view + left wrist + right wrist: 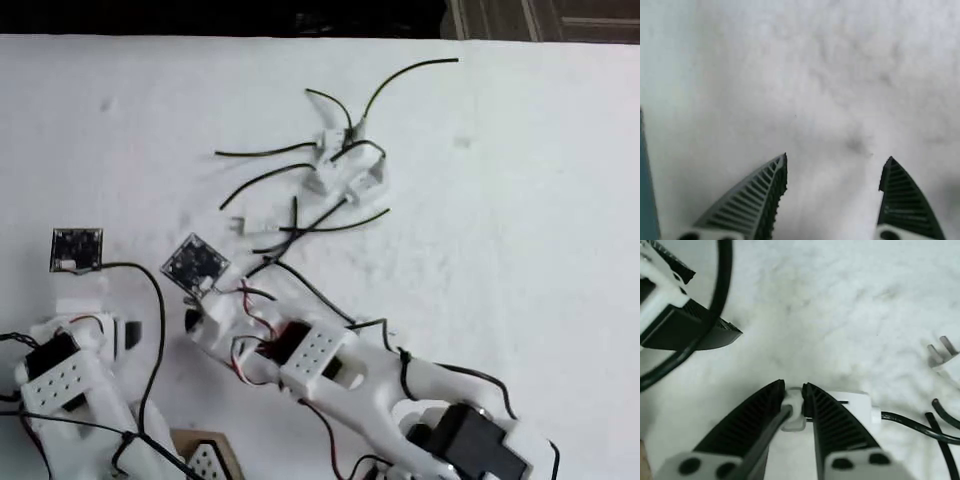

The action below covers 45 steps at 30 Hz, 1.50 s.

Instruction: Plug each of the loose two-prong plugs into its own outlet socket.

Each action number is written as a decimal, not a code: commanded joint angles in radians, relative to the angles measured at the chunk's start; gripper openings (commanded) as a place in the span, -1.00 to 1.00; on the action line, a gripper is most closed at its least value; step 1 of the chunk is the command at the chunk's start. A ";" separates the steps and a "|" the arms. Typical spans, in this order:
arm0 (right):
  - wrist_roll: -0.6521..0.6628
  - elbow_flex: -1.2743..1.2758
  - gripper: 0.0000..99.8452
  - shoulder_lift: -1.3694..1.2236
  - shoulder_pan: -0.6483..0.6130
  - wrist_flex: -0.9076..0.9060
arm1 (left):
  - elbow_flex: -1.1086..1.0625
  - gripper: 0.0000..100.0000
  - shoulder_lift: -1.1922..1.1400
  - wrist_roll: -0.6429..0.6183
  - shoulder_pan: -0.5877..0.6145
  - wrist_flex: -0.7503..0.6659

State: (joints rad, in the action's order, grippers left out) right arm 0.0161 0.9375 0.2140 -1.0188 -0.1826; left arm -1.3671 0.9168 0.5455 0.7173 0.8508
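White matte bench (520, 200) with a faintly mottled surface, evenly lit, no hard shadows. Past its far edge there's a dark unlit strip (200, 15). Far right corner has a grey-brown panelled surface with straight grooves (545, 18).

Left arm (62, 378) folded low, near side. Left gripper (835, 165) points down, jaws spread wide, nothing between them. Right arm (345, 370) stretched diagonally forward and leftward. Right gripper (793, 388) clamped on a white plug (852, 401).

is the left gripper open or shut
Open: on the left gripper the fingers stand apart, bare table between them.
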 commanded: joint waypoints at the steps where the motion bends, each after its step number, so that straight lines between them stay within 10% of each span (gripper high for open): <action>1: 0.005 -0.038 -0.97 0.012 0.002 0.015 | 0.003 -0.40 0.025 -0.014 0.007 -0.017; 45: 0.071 -0.043 -0.97 -0.128 0.071 -0.061 | 0.002 -0.40 0.025 -0.014 0.010 -0.015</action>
State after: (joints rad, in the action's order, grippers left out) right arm 0.0974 0.9022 0.0867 -0.9620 -0.1887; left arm -1.3671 0.9168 0.5455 0.7173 0.8508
